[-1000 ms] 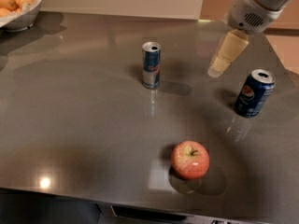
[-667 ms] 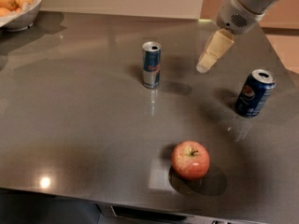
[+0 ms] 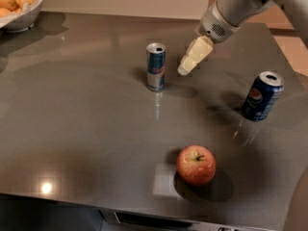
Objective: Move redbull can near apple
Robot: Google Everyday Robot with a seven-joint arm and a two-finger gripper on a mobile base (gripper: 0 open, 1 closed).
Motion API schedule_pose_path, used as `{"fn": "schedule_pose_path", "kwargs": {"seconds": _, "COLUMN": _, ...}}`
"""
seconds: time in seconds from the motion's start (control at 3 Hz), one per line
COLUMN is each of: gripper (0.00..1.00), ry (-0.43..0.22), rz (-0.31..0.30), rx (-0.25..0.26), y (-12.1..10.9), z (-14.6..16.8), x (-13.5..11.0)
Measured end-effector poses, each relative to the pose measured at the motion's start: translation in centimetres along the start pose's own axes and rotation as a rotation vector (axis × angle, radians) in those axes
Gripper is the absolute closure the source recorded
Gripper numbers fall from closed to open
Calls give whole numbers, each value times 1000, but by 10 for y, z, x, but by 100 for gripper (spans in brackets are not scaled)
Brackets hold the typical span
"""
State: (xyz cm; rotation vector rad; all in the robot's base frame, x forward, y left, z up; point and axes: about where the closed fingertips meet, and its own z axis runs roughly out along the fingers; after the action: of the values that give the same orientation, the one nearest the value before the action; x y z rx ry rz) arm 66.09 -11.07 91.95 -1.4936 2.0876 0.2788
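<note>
The redbull can [image 3: 156,66] stands upright on the grey table [image 3: 72,119], left of centre toward the back. The red-pink apple [image 3: 196,164] sits near the table's front edge, right of centre and well apart from the can. The gripper [image 3: 185,69] hangs from the arm at the upper right, with its cream fingertips just to the right of the redbull can and a little above the table, not touching it. It holds nothing.
A dark blue Pepsi can [image 3: 262,96] stands at the right side of the table. A white bowl [image 3: 19,14] of orange-yellow fruits sits at the back left corner. The table's front edge runs along the bottom.
The gripper has moved left and slightly down, from near the Pepsi can toward the redbull can. The cans and the apple have not moved.
</note>
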Motion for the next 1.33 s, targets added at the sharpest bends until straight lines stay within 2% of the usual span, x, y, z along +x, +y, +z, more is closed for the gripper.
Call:
{"fn": "schedule_pose_path", "kwargs": {"seconds": 0.67, "gripper": 0, "ry": -115, "rz": -22, "rx": -109, "y": 19, "z": 41, "x": -37}}
{"fn": "schedule_pose_path", "kwargs": {"seconds": 1.0, "gripper": 0, "ry": -153, "rz": -36, "rx": -153, "y": 31, "z": 49, "x": -48}}
{"fn": "schedule_pose_path", "kwargs": {"seconds": 1.33, "gripper": 18, "ry": -173, "rz": -49, "rx": -180, "y": 42, "z": 50, "x": -53}}
